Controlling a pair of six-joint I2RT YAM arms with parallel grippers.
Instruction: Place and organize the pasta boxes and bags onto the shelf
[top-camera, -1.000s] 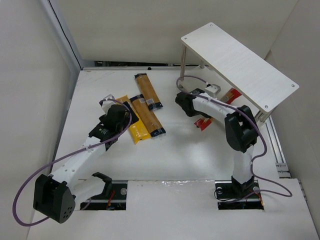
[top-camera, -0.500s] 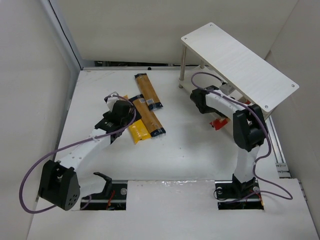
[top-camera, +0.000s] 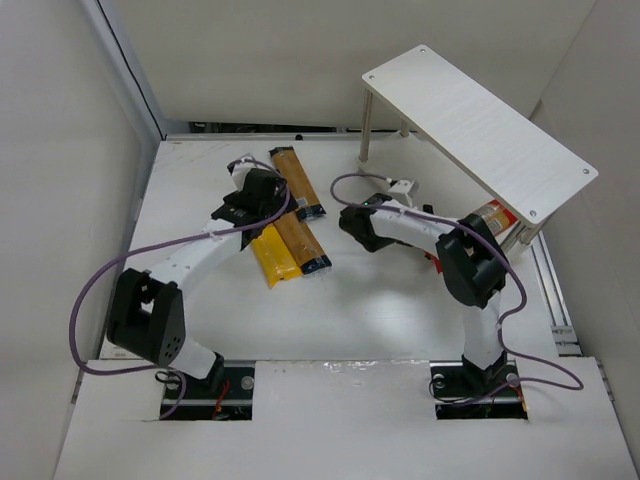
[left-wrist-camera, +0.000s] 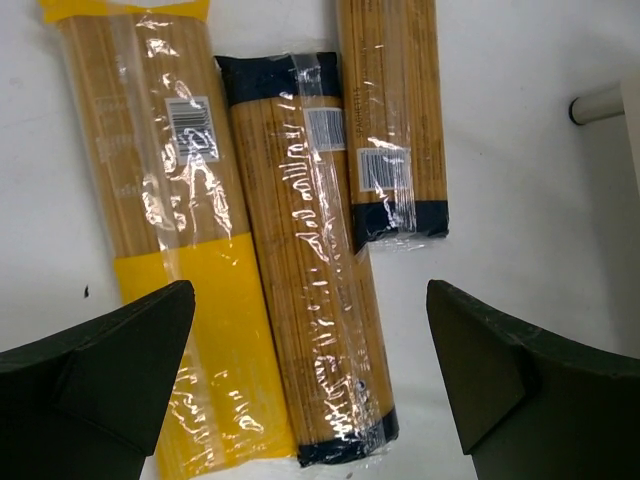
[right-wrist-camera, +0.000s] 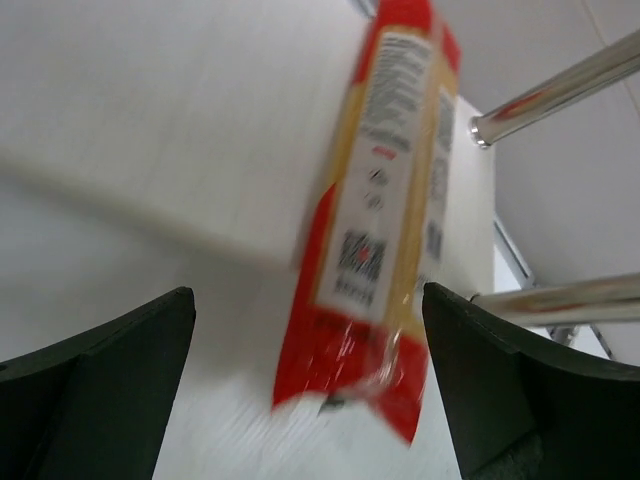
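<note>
Top external view: three long packs lying side by side on the table (top-camera: 350, 320), left of centre, long sides roughly parallel. Shelf (top-camera: 480, 120) at far right, raised on thin legs; no pack on its top face.

Left gripper (left-wrist-camera: 310, 300): directly above the trio, jaws spread wide, nothing held or touched. Beneath it, in the left wrist view: yellow bag (left-wrist-camera: 200, 330) at left, orange-brown pack with dark blue bands (left-wrist-camera: 290, 200) in the middle, second orange-brown pack (left-wrist-camera: 395, 120) set further along at right, its banded end just beside the middle one, seemingly touching. Centred over the middle pack, fingers straddling its width. Reads as lining up a crosswise pinch, the narrow way being the only one such long packs allow.

Right gripper (right-wrist-camera: 308, 310): jaws fully apart, empty. Ahead of the fingertips, red-and-white pack (right-wrist-camera: 375, 230), blurred, not pinched, low beside the chrome legs (right-wrist-camera: 545, 95). From above, one end poking out from beneath the shelf's near edge, so under the top board, resting on the lower one. Whether flat or leaning, cannot tell.

Judgement: early in the job; all four packs off the shelf top. Risk on any lift: slippery film, long pack sagging or swinging from a mid-point grip.
</note>
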